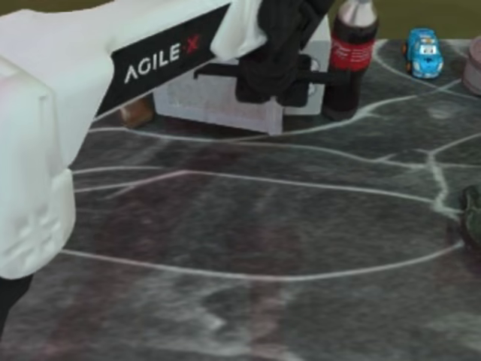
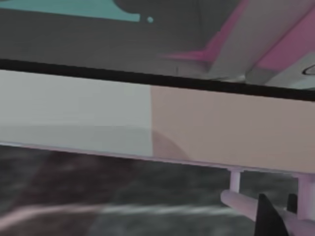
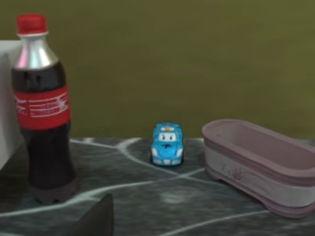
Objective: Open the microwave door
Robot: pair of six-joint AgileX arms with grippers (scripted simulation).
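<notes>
The pale microwave [image 1: 319, 39] stands at the back of the table, left of the cola bottle. Its door [image 1: 218, 105] faces the table's front, with a speckled pale panel. My left gripper [image 1: 276, 89] hangs black in front of the microwave's right part. In the left wrist view the door [image 2: 206, 125] fills the middle as a pale band, and a white handle bar [image 2: 242, 202] stands off it on posts. My left gripper [image 2: 280, 212] sits on that bar, one black fingertip [image 2: 268, 220] in front of it and another behind. A strip of light blue shows on the microwave's dark outer surface. My right gripper [image 1: 472, 214] is parked at the table's right edge.
A cola bottle [image 1: 350, 60] stands just right of the microwave. A blue toy car [image 1: 422, 51] and a mauve planter [image 1: 473, 66] sit at the back right. A small brown object [image 1: 137, 113] lies left of the microwave. My left arm [image 1: 90, 83] spans the upper left.
</notes>
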